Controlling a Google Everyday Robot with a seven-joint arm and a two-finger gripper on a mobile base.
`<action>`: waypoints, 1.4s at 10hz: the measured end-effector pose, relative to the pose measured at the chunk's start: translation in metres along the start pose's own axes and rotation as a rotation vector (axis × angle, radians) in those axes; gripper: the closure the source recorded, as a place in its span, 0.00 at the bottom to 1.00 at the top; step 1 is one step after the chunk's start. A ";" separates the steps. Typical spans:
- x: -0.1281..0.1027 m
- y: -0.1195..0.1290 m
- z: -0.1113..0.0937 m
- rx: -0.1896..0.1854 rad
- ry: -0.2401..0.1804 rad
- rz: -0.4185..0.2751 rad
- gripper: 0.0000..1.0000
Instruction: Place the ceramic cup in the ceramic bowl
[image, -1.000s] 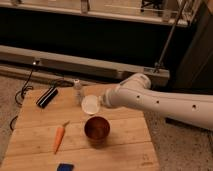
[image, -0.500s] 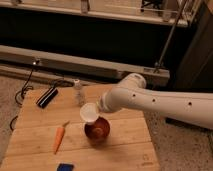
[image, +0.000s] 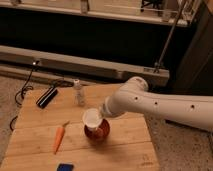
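Cup place: the ceramic cup (image: 92, 119) was in the lower middle of the frame, held just over the ceramic bowl (image: 98, 132) and covering the bowl's upper left rim; whether it already touched the bowl could not be told.
Bowl place: it stood on the wooden table (image: 125, 150), right of the carrot (image: 59, 138).
Gripper: the gripper (image: 103, 113) was at the cup's right side, at the end of the white arm (image: 160, 105) which came in from the right edge; it seemed to hold the cup, but the fingers were hidden, so I cannot tell how wide they stood.
Handling: I judged the cup stiff, light, smooth and probably slippery; it was fragile against the hard bowl, so a soft lowering was needed; the best hold was across the side wall near the rim.
Direction: the cup was tilted; its open mouth pointed toward the upper left and partly to the camera; its long axis ran from the mouth down to the right, toward the bowl.
Other things: 1 clear bottle (image: 78, 92) stood above the cup; 1 black object (image: 47, 96) lay at the left; 1 blue object (image: 64, 167) lay at the bottom edge.
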 end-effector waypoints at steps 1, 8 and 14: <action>-0.005 -0.003 0.003 0.000 -0.024 -0.016 0.93; -0.011 0.015 0.010 -0.030 -0.075 0.016 0.25; 0.001 0.016 0.010 -0.020 -0.042 0.016 0.20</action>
